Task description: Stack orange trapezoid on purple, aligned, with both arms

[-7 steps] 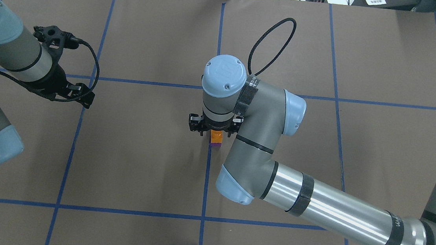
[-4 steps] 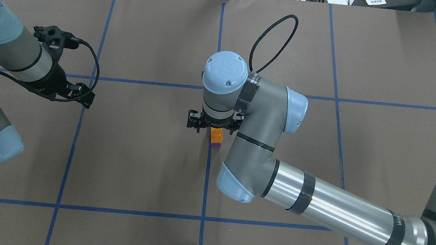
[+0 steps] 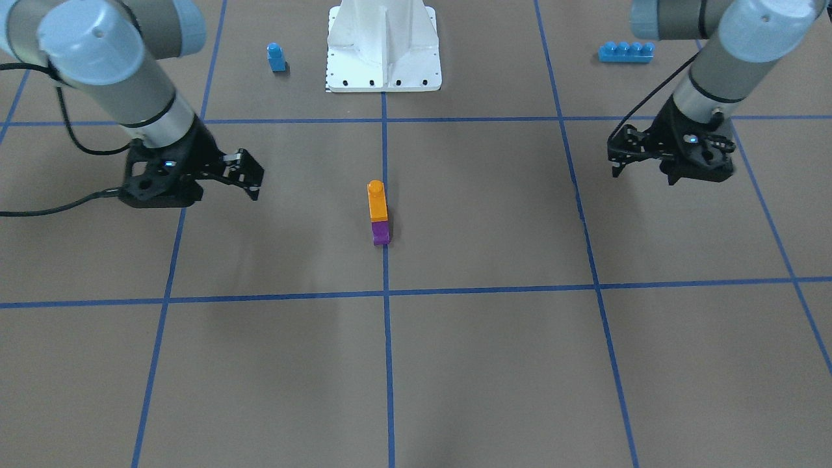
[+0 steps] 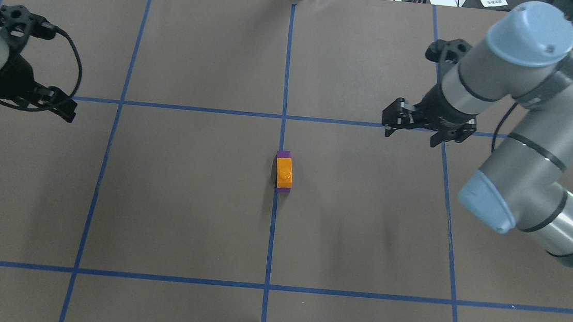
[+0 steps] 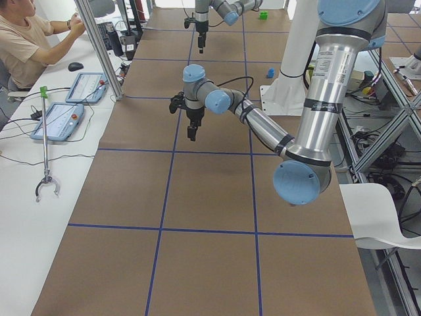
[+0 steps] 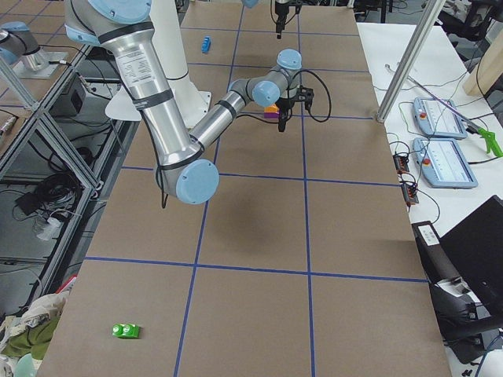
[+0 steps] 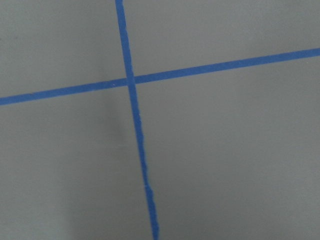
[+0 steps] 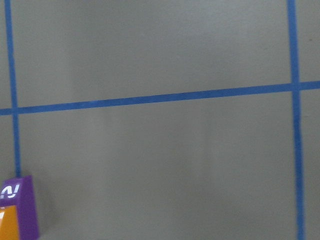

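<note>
The orange trapezoid (image 4: 284,171) sits on top of the purple brick (image 4: 284,155) on the centre blue line, stud up, edges lined up; the front view shows the orange one (image 3: 377,203) above the purple one (image 3: 381,233). No gripper touches the stack. My right gripper (image 4: 409,134) is open and empty, raised off to the right of it; it also shows in the front view (image 3: 250,174). My left gripper (image 4: 60,105) is open and empty far to the left (image 3: 614,159). The right wrist view catches the purple brick (image 8: 24,210) at its bottom left corner.
A small blue single-stud brick (image 3: 276,57) and a long blue four-stud brick (image 3: 625,52) lie near the robot's side of the table. The white base mount (image 3: 383,45) stands between them. Blue tape lines grid the brown table.
My right gripper has let go of the orange trapezoid, risen and swung away to the right. My left arm has drawn further left. The stack stays put.
</note>
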`<act>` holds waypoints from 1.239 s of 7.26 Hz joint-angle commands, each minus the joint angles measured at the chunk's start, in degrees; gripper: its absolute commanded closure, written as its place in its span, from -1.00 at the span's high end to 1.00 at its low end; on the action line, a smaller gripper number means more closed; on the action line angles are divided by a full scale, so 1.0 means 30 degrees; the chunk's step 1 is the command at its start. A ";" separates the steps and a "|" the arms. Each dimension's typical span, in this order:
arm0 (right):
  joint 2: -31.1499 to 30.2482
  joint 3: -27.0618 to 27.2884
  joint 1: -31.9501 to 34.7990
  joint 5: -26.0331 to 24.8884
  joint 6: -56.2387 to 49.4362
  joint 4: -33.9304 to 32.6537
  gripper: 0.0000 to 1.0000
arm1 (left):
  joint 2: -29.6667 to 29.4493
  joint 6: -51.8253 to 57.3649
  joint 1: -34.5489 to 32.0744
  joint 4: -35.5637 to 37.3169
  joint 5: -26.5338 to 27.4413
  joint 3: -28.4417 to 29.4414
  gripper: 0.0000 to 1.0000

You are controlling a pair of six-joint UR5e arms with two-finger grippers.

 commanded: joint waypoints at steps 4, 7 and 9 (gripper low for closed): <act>-0.7923 -0.2659 1.0368 0.2914 -1.7333 -0.0145 1.00 | 0.1768 1.4722 -0.9309 0.0094 -0.3628 0.6144 0.99; -0.8105 -0.5688 1.3839 0.3352 -2.1583 -0.0262 1.00 | 0.1855 1.4537 -0.9792 0.0211 -0.3569 0.6803 0.99; -0.7961 -0.5515 1.3816 0.3356 -2.1615 -0.0818 1.00 | 0.1883 1.4244 -0.9791 0.1177 -0.3598 0.6804 0.99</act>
